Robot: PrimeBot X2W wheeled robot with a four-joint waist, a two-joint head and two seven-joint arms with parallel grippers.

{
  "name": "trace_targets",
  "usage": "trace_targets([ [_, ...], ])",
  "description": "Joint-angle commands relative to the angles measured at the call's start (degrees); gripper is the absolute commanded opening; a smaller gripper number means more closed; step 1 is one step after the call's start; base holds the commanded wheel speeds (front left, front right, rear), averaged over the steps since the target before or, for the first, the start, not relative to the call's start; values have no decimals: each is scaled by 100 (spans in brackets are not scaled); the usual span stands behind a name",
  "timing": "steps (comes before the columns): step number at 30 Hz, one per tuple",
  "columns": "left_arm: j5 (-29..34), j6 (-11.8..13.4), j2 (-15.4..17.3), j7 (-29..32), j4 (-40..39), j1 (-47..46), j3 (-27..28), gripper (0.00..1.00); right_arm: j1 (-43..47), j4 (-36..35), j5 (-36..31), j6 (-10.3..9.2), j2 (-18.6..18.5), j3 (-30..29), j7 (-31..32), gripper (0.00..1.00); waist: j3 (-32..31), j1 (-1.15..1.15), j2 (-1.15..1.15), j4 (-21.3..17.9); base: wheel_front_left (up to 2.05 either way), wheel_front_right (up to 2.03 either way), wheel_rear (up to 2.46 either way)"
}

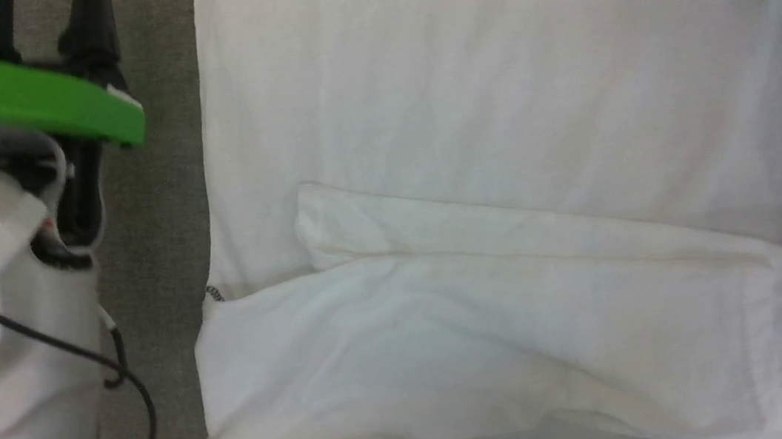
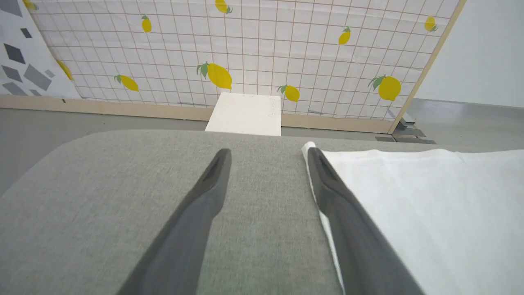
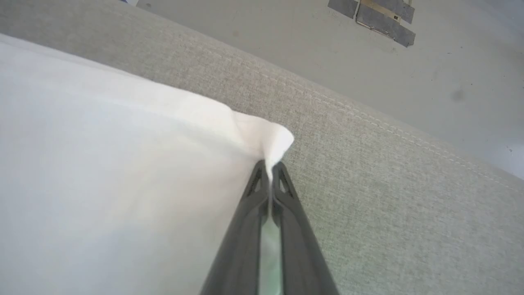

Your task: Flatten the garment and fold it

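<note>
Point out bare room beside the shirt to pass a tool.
Free: grey cushion left of the garment edge, out to the rounded rim, around the open left tool. Also the strip between the garment corner, pinched by the right tool, and the stitched cushion edge. Crowded: the middle, all garment.

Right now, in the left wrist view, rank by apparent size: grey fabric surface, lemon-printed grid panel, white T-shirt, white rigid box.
Grey fabric surface and lemon-printed grid panel: alike, unranked.
White T-shirt.
White rigid box: smallest, though farther off.
</note>
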Motion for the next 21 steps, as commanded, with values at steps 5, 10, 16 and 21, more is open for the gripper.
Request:
trace_targets([
  [5, -288, -90, 259, 1884, 649, -1459, -346, 100, 4, -120, 312, -8, 16, 293, -27, 0, -57, -1, 0, -335, 0, 0, 0],
  [10, -305, -48, 439, 3733, 1376, -2354, -783, 100, -8, -211, 628, -8, 87, 609, -124, 0, 22, -1, 0, -592, 0, 0, 0],
  [16, -240, 233, 532, 4710, 1852, -2757, -945, 100, -90, -317, 978, -8, 57, 1035, -270, 0, 204, -1, 0, -834, 0, 0, 0],
  [21, -246, 383, 614, 4917, 2014, -2629, -943, 100, -133, -388, 1181, -8, -10, 1162, -372, 0, 360, -1, 0, -913, 0, 0, 0],
])
